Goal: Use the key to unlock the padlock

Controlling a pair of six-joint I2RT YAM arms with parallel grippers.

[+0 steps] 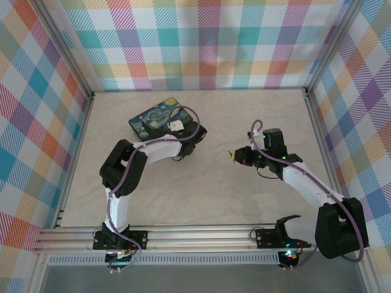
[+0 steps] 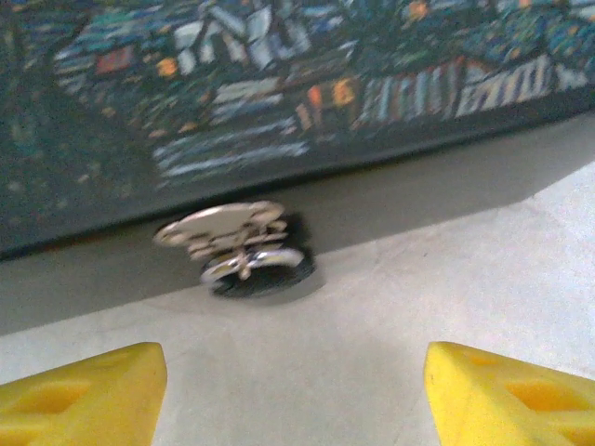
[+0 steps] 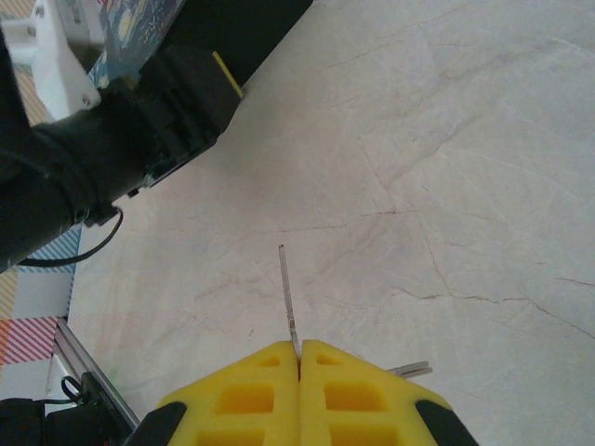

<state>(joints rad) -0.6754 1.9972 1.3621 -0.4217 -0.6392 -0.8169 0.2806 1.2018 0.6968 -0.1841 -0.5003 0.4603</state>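
My left arm point(image 1: 119, 174) is folded hard at the elbow, forearm reaching forward-right. Left gripper point(image 2: 296, 362) has its 2 fingers spread wide, nothing between them. My right arm point(image 1: 302, 180) stretches forward-left, right gripper point(image 3: 299, 358) pinched tight on the key point(image 3: 286, 297).

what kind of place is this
Probably a robot test booth: a pale table walled by checked cloth panels, with a left arm and a right arm bolted to a metal rail at its near edge.

Box lid point(image 1: 156, 120) blue-yellow swirls; walls point(image 1: 201, 43) pastel plaid; table point(image 1: 201, 189) cream (faint marble veins); key point(image 3: 288, 297) grey.
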